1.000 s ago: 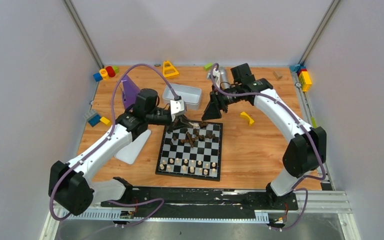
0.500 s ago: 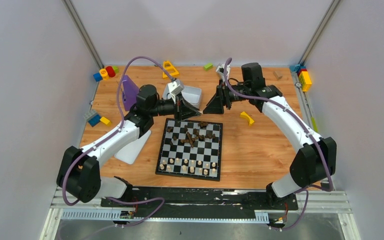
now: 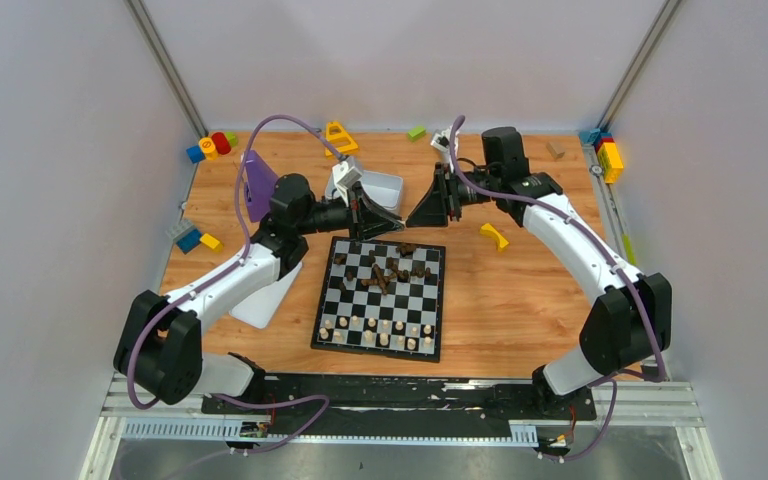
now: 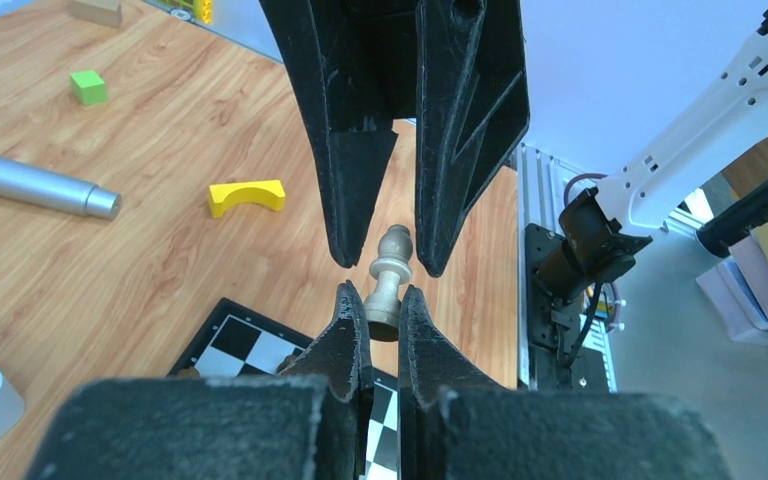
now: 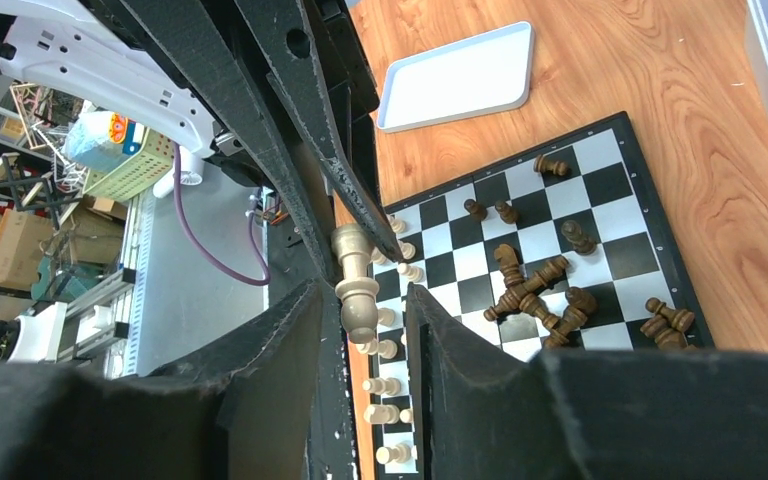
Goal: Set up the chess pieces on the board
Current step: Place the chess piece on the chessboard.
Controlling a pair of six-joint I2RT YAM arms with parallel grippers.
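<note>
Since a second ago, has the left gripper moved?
Yes. The left gripper, holding a pale pawn, went from over the board's far edge back toward the white tray.

One pale pawn held aloft; dark pieces toppled on the board.

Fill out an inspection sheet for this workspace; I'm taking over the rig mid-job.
Surface: wooden table, nothing spilled.
Job's things: board flat; dark pieces mostly toppled on its far half; pale pieces standing in near rows; one pawn held in the air.
Clutter: toy blocks, yellow arch, bin, lid.
Grippers: left gripper shut on the pawn; right gripper open around it.
Cables: purple cable loops over each arm.
Surroundings: grey walls.
</note>
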